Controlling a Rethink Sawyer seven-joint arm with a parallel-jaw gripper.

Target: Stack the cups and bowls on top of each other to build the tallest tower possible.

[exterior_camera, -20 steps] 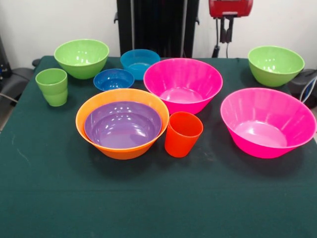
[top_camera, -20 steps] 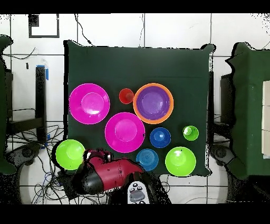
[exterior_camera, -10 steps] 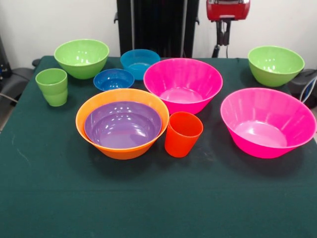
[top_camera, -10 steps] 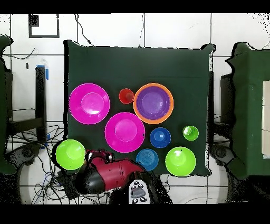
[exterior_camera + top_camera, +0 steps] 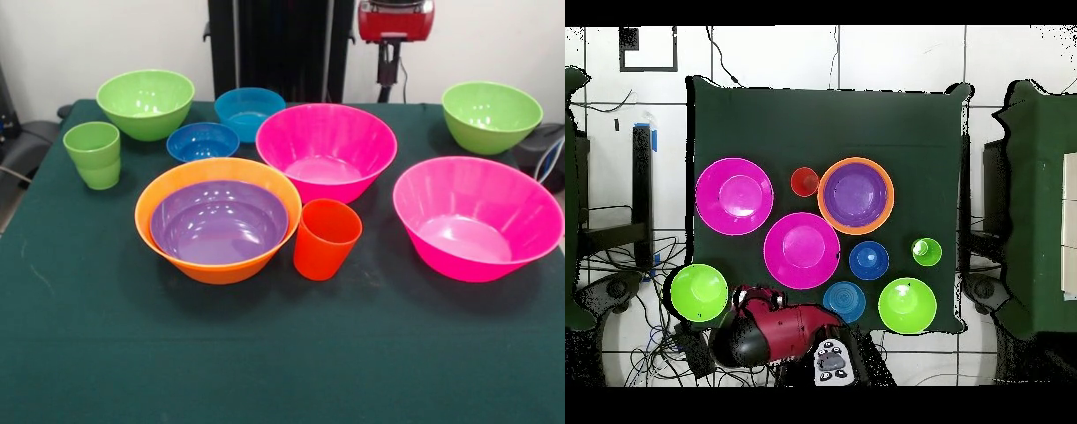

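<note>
So the purple bowl is nested in the orange bowl at centre-left of the front view, orange-red cup touching it (green cup at far left). The gripper is seen at top, well apart; it's closed and empty.

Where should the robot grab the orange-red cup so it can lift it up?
Probably by the rim, coming straight down from above. The orange-red cup stands upright with its open mouth up and has no handle. The orange bowl and a pink bowl crowd its sides, so one finger inside, one outside looks easiest.
</note>
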